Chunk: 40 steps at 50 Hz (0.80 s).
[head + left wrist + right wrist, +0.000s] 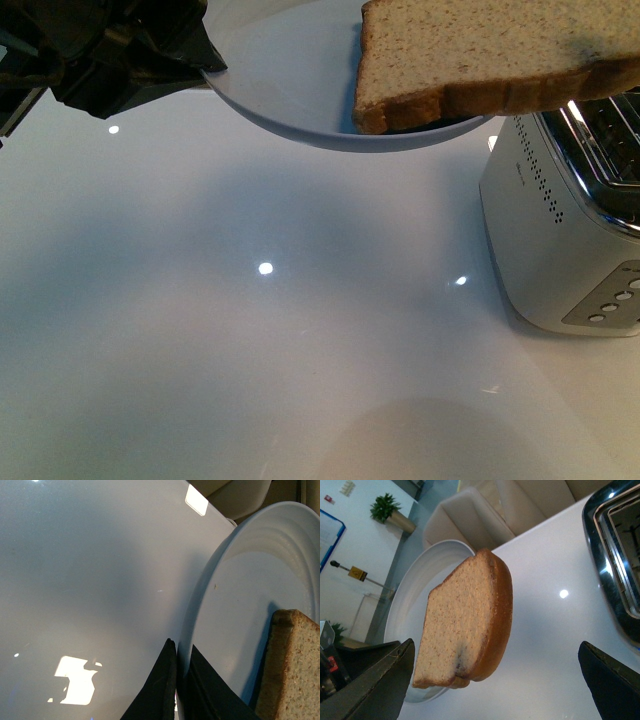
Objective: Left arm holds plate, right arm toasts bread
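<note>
"Pale blue-grey plate (290, 100), brown bread (480, 50) on it: how do they lie relative to the grippers?"

"The black left gripper (195, 65) is clamped on the plate's rim at the left. In the left wrist view one jaw sits against each face of the rim. The plate hangs clear above the white table (250, 350). The bread lies on the side of the plate away from that gripper, and its crust edge overhangs the rim toward the toaster (560, 230)."

"And the right gripper (496, 645)?"

"Its jaws stand wide apart. In the right wrist view the slice lies between the two black fingers (375, 685) and touches neither of them."

"Containers and contents?"

"Plate: one slice, speckled crumb, darker crust. Toaster: silver, standing on the table at the right, just beside the plate's far rim, with a row of buttons low on its end. Its slots (610, 130) open upward under the overhanging bread — only part of them is in frame, so what they hold cannot be told."
</note>
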Motion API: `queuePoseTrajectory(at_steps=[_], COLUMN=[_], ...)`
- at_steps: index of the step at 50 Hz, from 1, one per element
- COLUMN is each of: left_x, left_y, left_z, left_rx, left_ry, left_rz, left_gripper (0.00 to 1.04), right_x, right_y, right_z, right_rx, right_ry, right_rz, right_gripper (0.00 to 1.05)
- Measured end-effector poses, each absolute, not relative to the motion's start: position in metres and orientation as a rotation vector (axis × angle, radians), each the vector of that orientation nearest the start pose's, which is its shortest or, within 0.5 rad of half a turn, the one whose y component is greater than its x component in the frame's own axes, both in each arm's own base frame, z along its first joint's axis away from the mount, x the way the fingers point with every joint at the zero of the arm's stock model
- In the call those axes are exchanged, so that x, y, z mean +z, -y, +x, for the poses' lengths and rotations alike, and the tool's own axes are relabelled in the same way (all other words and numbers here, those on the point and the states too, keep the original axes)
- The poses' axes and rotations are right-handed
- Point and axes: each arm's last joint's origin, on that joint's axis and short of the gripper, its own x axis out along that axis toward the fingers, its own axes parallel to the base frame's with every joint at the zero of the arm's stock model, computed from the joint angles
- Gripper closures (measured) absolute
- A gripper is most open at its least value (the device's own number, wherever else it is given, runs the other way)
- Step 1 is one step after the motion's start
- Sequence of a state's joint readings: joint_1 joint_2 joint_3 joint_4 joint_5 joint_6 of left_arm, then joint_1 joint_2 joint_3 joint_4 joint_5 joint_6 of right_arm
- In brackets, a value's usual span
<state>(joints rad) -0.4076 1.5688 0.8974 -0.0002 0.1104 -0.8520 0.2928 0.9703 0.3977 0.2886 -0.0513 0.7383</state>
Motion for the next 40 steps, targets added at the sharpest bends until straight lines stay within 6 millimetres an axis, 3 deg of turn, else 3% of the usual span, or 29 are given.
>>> queuePoseTrajectory(at_steps=[24, 40], left_x=[0.202, 0.202], left_y=[0.131, 0.131], left_z=[0.296, 0.296], left_rx=[-0.180, -0.180], left_ry=[-0.835, -0.835], left_rz=[-0.701, -0.701], left_gripper=[1.01, 1.01], right_x=[0.200, 0.206], right_y=[-0.079, -0.082], right_z=[0.227, 0.227], right_rx=[0.251, 0.251], right_ry=[-0.506, -0.500], right_rz=[0.841, 0.859], right_gripper=[0.09, 0.66])
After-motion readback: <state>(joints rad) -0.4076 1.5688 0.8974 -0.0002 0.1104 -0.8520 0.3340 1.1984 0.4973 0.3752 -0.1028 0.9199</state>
